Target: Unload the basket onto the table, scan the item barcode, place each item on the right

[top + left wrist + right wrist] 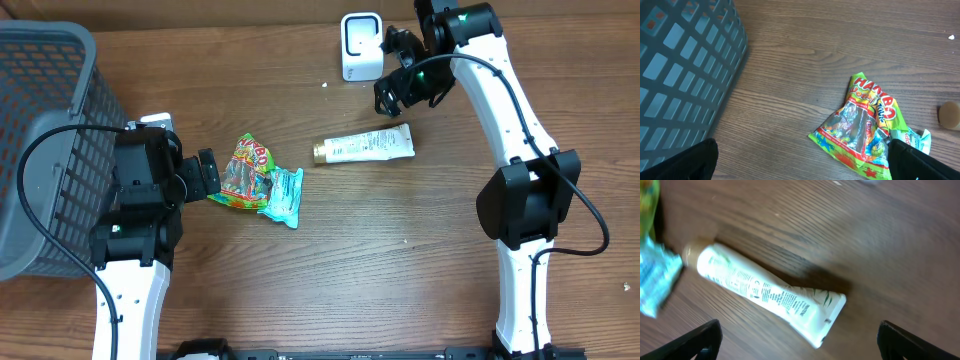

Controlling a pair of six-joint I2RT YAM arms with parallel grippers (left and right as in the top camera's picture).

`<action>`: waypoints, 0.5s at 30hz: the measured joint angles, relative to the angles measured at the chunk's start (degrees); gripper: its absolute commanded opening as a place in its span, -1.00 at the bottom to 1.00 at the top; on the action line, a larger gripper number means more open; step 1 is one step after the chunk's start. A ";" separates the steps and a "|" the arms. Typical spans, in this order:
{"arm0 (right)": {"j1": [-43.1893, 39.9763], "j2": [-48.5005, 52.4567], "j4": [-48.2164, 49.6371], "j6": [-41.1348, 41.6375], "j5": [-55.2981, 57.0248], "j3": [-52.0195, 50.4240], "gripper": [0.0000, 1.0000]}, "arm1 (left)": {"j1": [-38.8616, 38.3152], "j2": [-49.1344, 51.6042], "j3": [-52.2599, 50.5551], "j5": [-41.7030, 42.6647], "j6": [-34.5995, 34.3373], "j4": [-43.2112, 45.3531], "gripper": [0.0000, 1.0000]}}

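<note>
Right hand: fingers spread wide with nothing between them. It hovers at the upper right of the overhead view, just above the tube.
Left hand: fingers apart and empty, at centre left, with the tips just beside the bright green-and-red foil candy bag.
Task's thing: a white plastic squeeze tube with a tan cap lies flat on the brown wooden worktop, below the right hand, cap towards the left.
Look: green leaf print and fine dark text run along its side, and the far end is crimped flat. No barcode is legible on the upward face.
Scanner: a small white upright scanner stands at upper centre, near the tube but apart from it.
Progress: nothing is held up to the scanner. Whether the tube is already scanned cannot be told; the candy bag and the teal packet look untouched.
</note>
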 measured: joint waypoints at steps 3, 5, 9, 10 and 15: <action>0.02 -0.07 3.13 -8.35 -1.68 -3.32 0.96 | 0.00 0.00 0.00 0.00 0.00 0.00 0.99; 0.09 -0.07 6.45 -12.13 -2.27 -7.28 0.97 | 0.00 0.00 0.00 0.00 0.00 0.00 1.00; 0.31 -0.07 13.07 -16.55 -2.89 -14.88 0.95 | 0.00 0.00 0.00 0.00 0.00 0.00 1.00; 0.35 -0.07 13.97 -17.27 -3.02 -16.06 0.93 | 0.00 0.00 0.00 0.00 0.00 0.00 1.00; 1.27 -0.07 20.37 -22.21 -3.54 -23.85 0.55 | 0.00 0.00 0.00 0.00 0.00 0.00 1.00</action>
